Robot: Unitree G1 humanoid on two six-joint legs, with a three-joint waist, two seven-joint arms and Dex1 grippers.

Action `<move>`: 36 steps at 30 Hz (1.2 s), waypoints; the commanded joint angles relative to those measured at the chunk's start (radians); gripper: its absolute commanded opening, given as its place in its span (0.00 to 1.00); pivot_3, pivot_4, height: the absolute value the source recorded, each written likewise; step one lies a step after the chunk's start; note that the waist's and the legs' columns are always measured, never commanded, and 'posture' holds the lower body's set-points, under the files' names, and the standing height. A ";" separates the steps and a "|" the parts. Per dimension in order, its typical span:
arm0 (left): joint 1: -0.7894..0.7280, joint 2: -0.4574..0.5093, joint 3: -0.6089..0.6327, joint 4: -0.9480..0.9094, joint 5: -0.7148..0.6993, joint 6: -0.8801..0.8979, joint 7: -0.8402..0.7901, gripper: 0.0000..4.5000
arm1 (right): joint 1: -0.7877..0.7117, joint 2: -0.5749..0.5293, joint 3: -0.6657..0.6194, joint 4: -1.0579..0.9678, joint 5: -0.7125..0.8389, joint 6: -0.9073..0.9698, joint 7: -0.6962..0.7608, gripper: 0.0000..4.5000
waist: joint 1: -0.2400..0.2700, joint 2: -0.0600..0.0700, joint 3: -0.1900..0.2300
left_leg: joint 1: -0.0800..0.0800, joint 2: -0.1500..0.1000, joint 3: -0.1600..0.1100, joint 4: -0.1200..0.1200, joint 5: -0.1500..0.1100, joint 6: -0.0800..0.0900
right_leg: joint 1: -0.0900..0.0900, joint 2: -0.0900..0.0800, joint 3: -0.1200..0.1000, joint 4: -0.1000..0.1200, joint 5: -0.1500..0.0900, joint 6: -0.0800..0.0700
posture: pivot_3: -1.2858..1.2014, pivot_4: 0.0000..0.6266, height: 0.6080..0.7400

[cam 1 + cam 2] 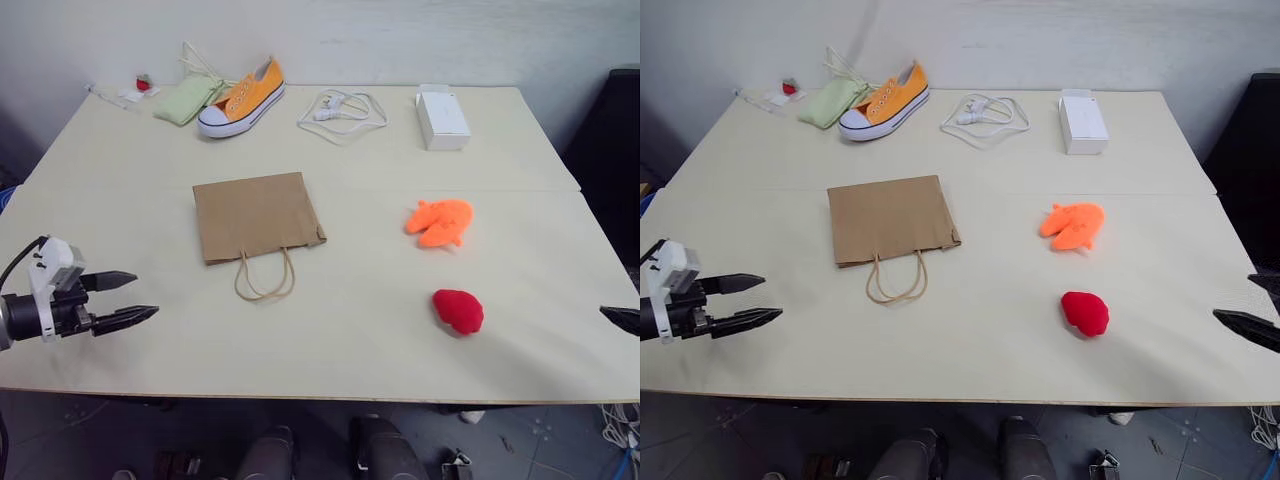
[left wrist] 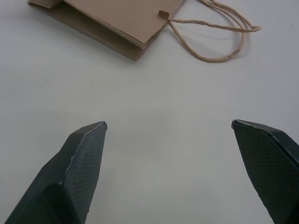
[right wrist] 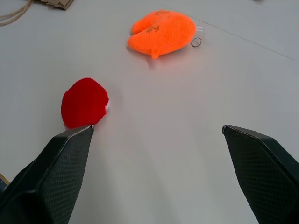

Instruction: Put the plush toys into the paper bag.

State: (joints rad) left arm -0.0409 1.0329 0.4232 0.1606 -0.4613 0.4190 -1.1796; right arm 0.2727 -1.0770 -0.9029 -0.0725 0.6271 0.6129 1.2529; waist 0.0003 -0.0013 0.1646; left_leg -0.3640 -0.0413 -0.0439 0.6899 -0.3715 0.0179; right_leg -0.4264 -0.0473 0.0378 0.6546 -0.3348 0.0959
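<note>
nothing in the paper bag [image 1: 258, 215] yet, lying flat mid-desk. orange plush toy [image 1: 441, 221] and red plush toy [image 1: 458, 311] out on the desk [image 1: 380, 330]. left hand [image 1: 124, 300] and right hand [image 3: 159, 128] wide open, empty.

the pale table [image 1: 120, 200] had a flat paper bag [image 1: 256, 215], orange plush [image 1: 440, 221], red plush [image 1: 458, 310], sneaker [image 1: 243, 97], white box [image 1: 441, 117], cable [image 1: 342, 112] and green cloth [image 1: 187, 100] on it.
</note>
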 commanded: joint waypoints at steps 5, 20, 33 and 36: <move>0.017 -0.013 0.041 -0.026 -0.002 -0.024 0.039 1.00 | -0.028 -0.001 0.004 -0.007 0.000 0.004 -0.005 1.00 | 0.002 0.000 0.000 | 0.000 0.000 0.000 0.000 0.000 0.000 | 0.000 0.000 0.000 0.000 0.000 0.000 | 0.52 0.24 1.00; -0.058 -0.011 -0.047 0.014 0.024 -0.092 0.018 1.00 | 0.019 0.029 -0.044 -0.062 -0.023 -0.003 -0.014 1.00 | 0.003 0.000 0.000 | 0.000 0.000 0.000 0.000 0.000 0.000 | 0.000 0.000 0.000 0.000 0.000 0.000 | 0.52 0.24 1.00; -0.538 -0.104 -0.488 0.043 0.195 -0.321 -0.241 1.00 | -0.095 0.056 0.120 -0.572 0.299 0.187 -0.185 1.00 | 0.005 0.000 0.000 | -0.004 0.000 -0.001 0.006 0.001 -0.002 | -0.002 0.001 -0.002 0.006 0.000 0.000 | 0.52 0.24 1.00; -0.633 -0.168 -0.575 0.170 0.307 -0.488 -0.239 1.00 | -0.171 0.060 0.234 -0.645 0.307 0.172 -0.268 1.00 | 0.002 0.000 0.000 | -0.004 0.000 -0.001 0.007 0.001 -0.002 | -0.002 0.002 -0.002 0.006 0.000 0.000 | 0.52 0.24 1.00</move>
State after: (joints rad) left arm -0.6337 0.8779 -0.1288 0.2737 -0.2134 0.0264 -1.4196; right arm 0.1341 -1.0133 -0.6975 -0.6744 0.9151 0.7924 1.0344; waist 0.0019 -0.0016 0.1644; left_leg -0.3690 -0.0415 -0.0450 0.6977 -0.3707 0.0163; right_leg -0.4292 -0.0458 0.0359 0.6606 -0.3346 0.0962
